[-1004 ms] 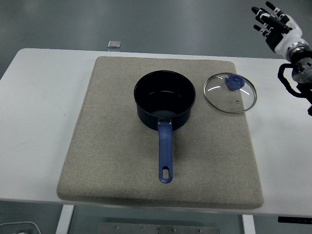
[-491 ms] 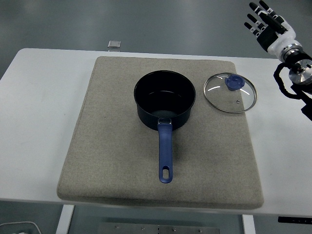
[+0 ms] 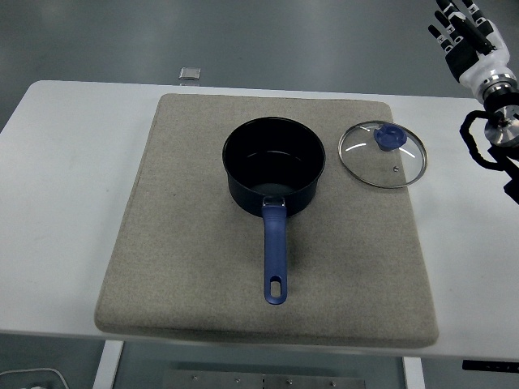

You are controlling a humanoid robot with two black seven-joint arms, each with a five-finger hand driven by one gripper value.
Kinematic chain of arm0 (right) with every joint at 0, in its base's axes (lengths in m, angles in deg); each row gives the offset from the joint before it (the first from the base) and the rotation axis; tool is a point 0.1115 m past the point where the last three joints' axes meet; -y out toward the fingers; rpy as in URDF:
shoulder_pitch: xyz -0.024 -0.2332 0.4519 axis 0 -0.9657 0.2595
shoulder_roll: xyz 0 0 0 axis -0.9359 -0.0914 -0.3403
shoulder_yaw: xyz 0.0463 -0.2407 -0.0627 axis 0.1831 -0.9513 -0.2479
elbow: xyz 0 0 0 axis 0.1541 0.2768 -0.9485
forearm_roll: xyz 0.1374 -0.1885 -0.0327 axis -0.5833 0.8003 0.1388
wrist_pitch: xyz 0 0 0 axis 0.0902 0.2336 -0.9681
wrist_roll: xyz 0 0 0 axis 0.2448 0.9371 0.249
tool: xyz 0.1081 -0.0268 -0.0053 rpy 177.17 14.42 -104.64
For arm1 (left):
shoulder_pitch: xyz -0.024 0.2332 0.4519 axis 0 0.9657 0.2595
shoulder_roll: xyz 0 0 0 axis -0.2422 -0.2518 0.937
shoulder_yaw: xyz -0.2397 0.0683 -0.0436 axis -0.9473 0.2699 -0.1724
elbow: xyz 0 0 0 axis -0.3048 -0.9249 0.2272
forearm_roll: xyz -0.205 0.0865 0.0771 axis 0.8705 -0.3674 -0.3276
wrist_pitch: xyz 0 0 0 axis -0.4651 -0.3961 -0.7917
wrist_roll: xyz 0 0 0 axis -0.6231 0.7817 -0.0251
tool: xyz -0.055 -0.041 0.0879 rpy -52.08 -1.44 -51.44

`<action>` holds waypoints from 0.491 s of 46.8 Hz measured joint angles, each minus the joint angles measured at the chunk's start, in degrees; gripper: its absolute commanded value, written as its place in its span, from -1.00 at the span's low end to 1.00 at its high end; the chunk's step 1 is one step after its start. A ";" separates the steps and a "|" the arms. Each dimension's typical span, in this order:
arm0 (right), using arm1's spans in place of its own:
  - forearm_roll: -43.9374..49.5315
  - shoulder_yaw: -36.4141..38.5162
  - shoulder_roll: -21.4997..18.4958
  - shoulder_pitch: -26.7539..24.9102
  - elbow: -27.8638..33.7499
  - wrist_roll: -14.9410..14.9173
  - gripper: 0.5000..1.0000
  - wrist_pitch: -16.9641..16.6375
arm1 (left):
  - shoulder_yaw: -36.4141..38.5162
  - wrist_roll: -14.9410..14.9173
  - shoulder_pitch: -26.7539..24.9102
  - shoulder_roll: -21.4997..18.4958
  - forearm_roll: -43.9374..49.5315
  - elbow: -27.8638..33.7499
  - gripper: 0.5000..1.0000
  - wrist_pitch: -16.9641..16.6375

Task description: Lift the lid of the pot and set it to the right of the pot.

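Head view: the glass pot lid (image 3: 382, 154) lies flat on the grey mat (image 3: 186, 243) just beside the pot (image 3: 274, 166), at its 3 o'clock, so the placement looks done. Right hand (image 3: 465, 34) hangs at 1 o'clock, well clear, fingers spread, holding nothing.

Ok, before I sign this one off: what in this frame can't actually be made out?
- Left hand: not in the head view at all.
- Right hand: fingertips cut off by the top edge, the arm by the right edge.
- Small grey object beyond the table: too small to identify.
- Pot: its dark, glossy inside shows only reflections, so a thin residue can't be ruled out.
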 measured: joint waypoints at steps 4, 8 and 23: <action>0.02 0.01 0.02 0.10 0.15 -2.23 0.60 0.14 | 0.00 0.00 0.00 0.00 0.00 0.00 1.00 0.00; 0.03 -0.02 0.02 0.11 0.15 -3.03 0.60 0.14 | 0.00 0.00 0.00 0.00 0.00 0.00 1.00 0.00; -0.02 -0.03 -0.02 0.04 0.07 -3.23 0.60 0.35 | 0.00 0.00 0.00 0.00 -0.04 0.00 1.00 0.00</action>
